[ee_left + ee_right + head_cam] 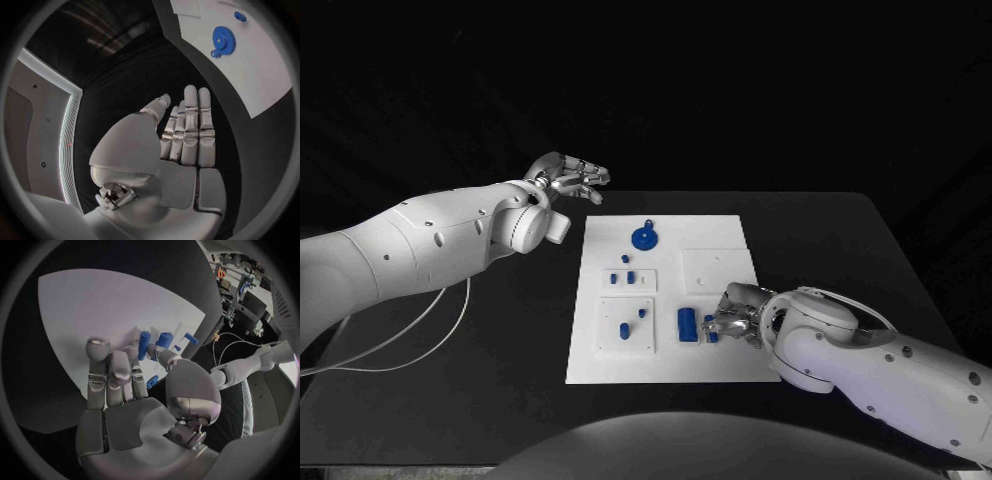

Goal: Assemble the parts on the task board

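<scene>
While the right hand (737, 313) hangs low over the near right part of the task board (733, 240), its fingers curl down beside a small blue part (713, 329), which sits just at the fingertips. In the right wrist view a short blue piece (144, 345) stands between thumb and fingers, though whether it is truly pinched I cannot tell. Just beside that small part, on the side away from the hand, lies a larger blue cylinder (687, 324). Further toward the board's left side, small blue pegs (627, 277) sit on raised white blocks. A blue gear (645, 238) lies at the far end of the board, well apart from the right hand.

Off the board's far left corner, the left hand (571, 178) is raised above the black surface (473, 370), holding nothing; in the left wrist view its fingers (189, 131) are straight and pressed side by side, the thumb out. The gear is the part nearest to it, yet still apart.
</scene>
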{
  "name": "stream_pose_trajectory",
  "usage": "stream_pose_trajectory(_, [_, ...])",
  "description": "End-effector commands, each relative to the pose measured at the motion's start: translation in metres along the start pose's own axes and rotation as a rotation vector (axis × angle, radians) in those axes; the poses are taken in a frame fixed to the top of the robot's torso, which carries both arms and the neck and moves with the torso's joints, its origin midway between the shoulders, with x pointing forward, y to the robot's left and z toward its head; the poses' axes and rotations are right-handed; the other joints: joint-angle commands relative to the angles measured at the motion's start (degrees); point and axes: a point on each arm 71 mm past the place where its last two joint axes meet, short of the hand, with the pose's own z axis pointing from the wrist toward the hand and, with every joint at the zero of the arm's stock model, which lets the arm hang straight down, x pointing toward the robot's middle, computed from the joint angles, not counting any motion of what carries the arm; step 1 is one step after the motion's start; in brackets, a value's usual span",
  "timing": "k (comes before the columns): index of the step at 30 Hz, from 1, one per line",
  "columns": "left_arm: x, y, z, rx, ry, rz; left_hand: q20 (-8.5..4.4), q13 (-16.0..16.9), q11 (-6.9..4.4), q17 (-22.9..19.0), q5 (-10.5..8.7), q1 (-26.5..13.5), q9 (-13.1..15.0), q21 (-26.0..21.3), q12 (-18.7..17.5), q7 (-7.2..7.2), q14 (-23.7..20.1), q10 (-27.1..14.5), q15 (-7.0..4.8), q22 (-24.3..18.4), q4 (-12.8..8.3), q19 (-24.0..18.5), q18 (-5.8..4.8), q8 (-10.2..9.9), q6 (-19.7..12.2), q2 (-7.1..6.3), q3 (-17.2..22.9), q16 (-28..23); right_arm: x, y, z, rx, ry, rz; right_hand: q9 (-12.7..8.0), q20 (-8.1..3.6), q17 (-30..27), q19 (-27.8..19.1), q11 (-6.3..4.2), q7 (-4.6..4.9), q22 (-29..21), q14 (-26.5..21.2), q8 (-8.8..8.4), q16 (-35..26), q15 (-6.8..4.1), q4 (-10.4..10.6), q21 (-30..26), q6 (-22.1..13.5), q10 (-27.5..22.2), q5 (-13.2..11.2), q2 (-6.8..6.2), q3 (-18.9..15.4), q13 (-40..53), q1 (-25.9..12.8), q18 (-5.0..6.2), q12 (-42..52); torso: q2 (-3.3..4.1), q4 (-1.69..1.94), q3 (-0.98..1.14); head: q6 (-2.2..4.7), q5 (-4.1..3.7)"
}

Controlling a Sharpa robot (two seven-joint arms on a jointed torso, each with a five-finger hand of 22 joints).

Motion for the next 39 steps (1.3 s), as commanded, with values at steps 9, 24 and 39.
stream_pose_trajectory(9, [0.0023,-0.0004,0.0001,0.004,0.014,-0.001,0.08,-0.08,0.00,-0.09,-0.06,-0.12,0.08,-0.06,0.29,0.11,-0.03,-0.41,0.51,-0.18,0.30,0.46,0.18,-0.01,-0.51,-0.13,-0.01,-0.09,0.0042,-0.0014,0.0003,0.007,0.019,0.010,-6.69,-0.31,-0.35,2.82,-0.80,-1.51,-0.85,0.26,-0.16,-0.62,-0.21,-1.74,-0.60,0.48,0.30,-3.87,-2.40,0.25,-0.35,2.58,-0.15,-0.21,0.01,-0.02,0.02,0.00,0.08])
stream_pose_trajectory(24, [0.0026,-0.0003,0.0004,0.002,0.014,0.000,0.08,-0.08,0.00,-0.09,-0.06,-0.12,0.08,-0.06,0.29,0.11,-0.03,-0.41,0.51,-0.18,0.30,0.46,0.18,-0.01,-0.51,-0.13,-0.01,-0.09,0.0029,-0.0044,0.0015,0.016,0.005,0.022,-7.68,-0.19,-0.35,2.82,-0.61,-1.25,-1.32,0.32,-0.10,-0.70,-0.08,4.23,-0.62,0.85,0.45,-17.20,-3.23,-2.12,-0.52,2.15,-0.04,0.01,0.01,0.00,0.02,0.00,-0.06])
stream_pose_trajectory(39, [0.0026,0.0002,0.0003,0.000,0.015,0.001,0.09,-0.07,0.01,-0.11,-0.03,-0.07,0.08,-0.04,0.30,0.12,-0.03,-0.45,0.51,-0.18,0.30,0.44,0.19,-0.01,-0.56,-0.14,0.00,-0.11,0.0018,-0.0053,0.0003,0.014,-0.001,0.029,-6.91,-0.37,-0.13,2.83,-0.50,-1.19,-1.58,0.31,-0.08,-0.89,-0.15,10.03,-0.49,1.36,0.81,-19.99,-5.18,-5.56,-0.46,1.78,-0.16,-0.15,0.02,-0.03,0.04,0.00,-0.04])
